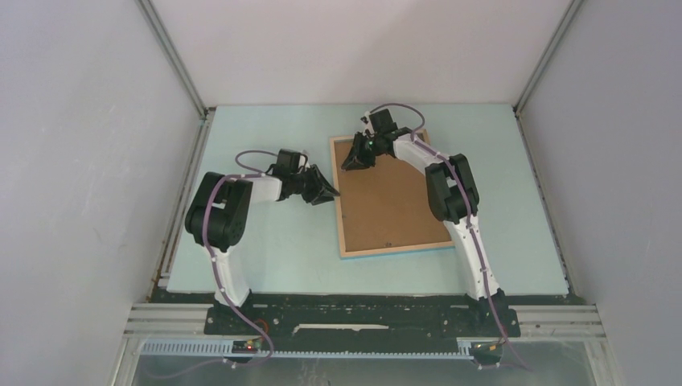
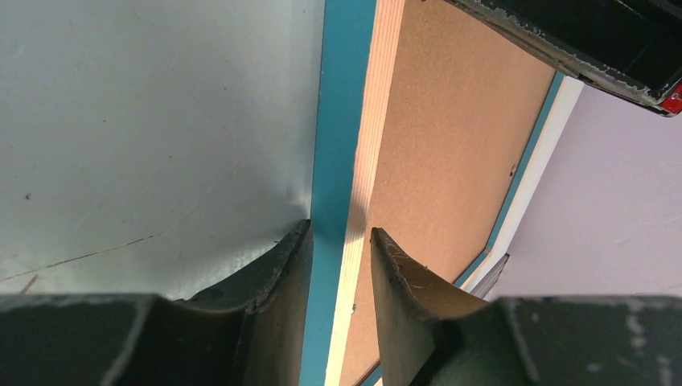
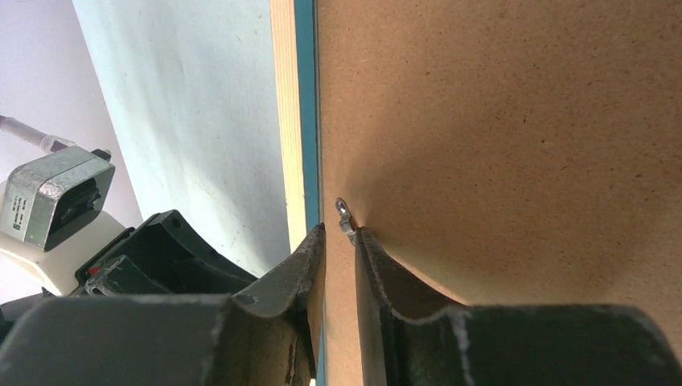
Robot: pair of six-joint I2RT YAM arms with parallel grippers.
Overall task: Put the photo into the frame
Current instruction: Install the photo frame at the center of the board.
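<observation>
The frame (image 1: pixel 396 248) lies face down on the table, light wood up, with turquoise edges. A brown backing board (image 1: pixel 390 197) fills its back. The photo is hidden. My left gripper (image 1: pixel 328 191) is at the frame's left side. In the left wrist view its fingers (image 2: pixel 342 233) clasp the rail (image 2: pixel 342 121), one on the turquoise outer edge and one on the inner edge. My right gripper (image 1: pixel 354 163) is at the board's far-left corner. Its jaws (image 3: pixel 341 229) are narrowly open over the board (image 3: pixel 499 121), with a small metal clip (image 3: pixel 346 217) at their mouth.
The pale table mat (image 1: pixel 265 241) is walled in by white panels on the left, right and back. Aluminium posts stand at the far corners. The two grippers work close together along the frame's left rail, and the left one (image 3: pixel 161 249) shows in the right wrist view.
</observation>
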